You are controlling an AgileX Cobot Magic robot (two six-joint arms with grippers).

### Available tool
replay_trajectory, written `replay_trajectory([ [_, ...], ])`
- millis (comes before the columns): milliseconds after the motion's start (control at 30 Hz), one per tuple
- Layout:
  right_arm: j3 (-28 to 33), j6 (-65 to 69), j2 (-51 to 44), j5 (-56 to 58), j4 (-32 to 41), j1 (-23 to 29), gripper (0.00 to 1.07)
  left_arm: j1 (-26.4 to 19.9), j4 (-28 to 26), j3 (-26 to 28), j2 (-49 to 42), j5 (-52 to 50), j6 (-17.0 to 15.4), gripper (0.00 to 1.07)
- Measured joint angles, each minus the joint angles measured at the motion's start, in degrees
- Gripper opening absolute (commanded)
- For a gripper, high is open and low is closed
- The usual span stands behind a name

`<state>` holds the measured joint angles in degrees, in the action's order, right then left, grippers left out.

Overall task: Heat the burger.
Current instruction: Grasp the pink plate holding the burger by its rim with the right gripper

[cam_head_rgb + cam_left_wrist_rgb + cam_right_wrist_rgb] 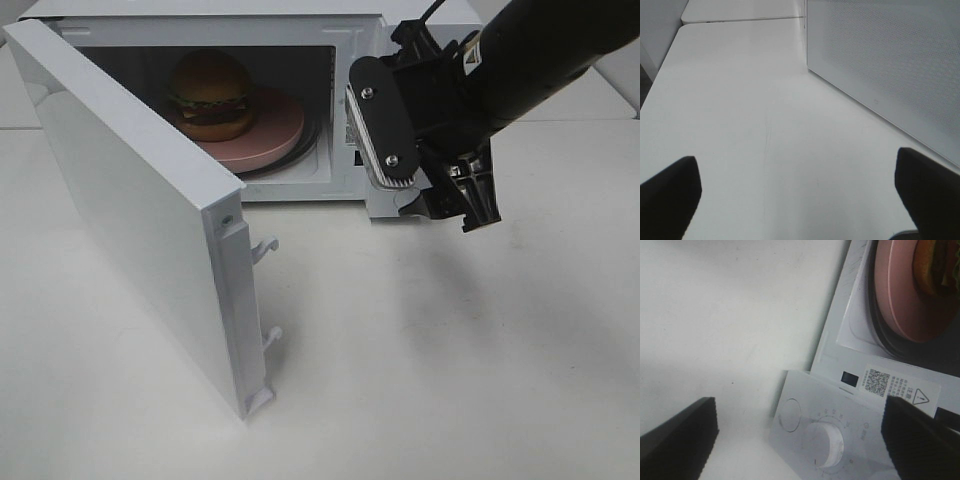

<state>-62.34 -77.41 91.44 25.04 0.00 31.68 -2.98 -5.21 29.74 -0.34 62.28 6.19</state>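
White microwave (300, 190) stands on the table (450, 350) in the high view, with its door (130, 210) swung wide open. The burger (210, 92) sits inside the oven on a pink plate (275, 130). The right gripper (425, 165) hangs above the table, just in front of the microwave's right side, with its fingers spread.

From the left wrist, the left gripper (797, 200) is spread wide over the bare table, and the perforated door is near it.

From the right wrist, the two dark fingertips stand far apart over the control panel (800, 435) and its dial (829, 450). Beyond the panel, the plate and part of the burger are visible inside the oven.
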Motion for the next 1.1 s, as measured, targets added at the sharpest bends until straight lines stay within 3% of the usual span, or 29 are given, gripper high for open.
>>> replay_trajectory([
  [1100,-18.79,1.43,21.08,-5.44,-1.95,3.5,0.83,0.0,0.0,0.0,0.0,0.0,0.0,0.98],
])
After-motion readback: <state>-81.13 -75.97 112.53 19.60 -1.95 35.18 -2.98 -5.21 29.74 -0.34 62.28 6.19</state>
